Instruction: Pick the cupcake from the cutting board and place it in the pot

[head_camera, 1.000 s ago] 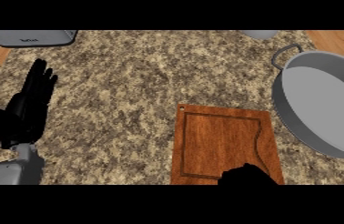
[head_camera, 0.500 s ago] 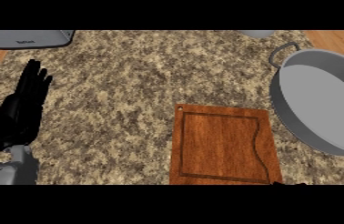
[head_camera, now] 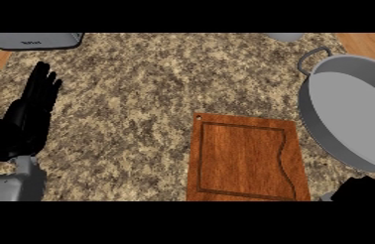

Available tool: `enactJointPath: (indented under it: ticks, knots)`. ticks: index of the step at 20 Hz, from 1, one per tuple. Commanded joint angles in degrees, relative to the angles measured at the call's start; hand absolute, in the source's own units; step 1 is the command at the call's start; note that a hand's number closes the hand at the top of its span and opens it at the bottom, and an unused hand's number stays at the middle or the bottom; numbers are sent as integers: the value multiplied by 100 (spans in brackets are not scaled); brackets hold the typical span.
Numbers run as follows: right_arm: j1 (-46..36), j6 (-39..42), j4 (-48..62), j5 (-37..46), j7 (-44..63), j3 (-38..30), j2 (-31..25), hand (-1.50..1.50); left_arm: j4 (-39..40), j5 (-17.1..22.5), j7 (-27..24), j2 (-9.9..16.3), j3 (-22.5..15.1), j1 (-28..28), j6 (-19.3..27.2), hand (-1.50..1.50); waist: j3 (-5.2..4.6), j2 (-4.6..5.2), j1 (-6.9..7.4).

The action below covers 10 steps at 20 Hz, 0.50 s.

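Lying flat on the speckled granite counter (head_camera: pixel 147 89), the wooden cutting board (head_camera: pixel 245 158) is showing only its bare grooved top, and the cupcake is not showing anywhere on it or elsewhere in the head view. Just right of the board, the grey pot (head_camera: pixel 344 114) is sitting at the view's right edge, its loop handle (head_camera: pixel 313 57) pointing toward the far side and its pale inside showing nothing within. At the lower right corner, beside the board's near right corner and below the pot, a dark part of the right hand (head_camera: pixel 357 189) is peeking in; whether its fingers are open or curled round anything cannot be told. Over at the left edge, the left hand (head_camera: pixel 29 116) is resting open with its fingers straight and pointing up, holding nothing. A grey appliance (head_camera: pixel 40 39) is sitting at the far left corner.
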State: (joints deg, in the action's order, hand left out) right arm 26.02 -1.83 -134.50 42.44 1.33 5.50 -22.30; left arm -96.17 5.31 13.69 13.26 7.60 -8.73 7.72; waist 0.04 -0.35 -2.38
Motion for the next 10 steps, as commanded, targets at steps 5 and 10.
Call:
enactJointPath:
  ticks: [5, 10]
  knots:
    - [-438, 727, -261, -2634, 230, -1842, -92, 150, 210, 35, -293, -70, 33, 143, -99, 0, -5, 23, 105]
    - [-1382, 1351, 1190, -4090, 312, -3111, -694, 150, 251, -32, 44, -35, -29, -330, -18, 0, 0, 33, 185]
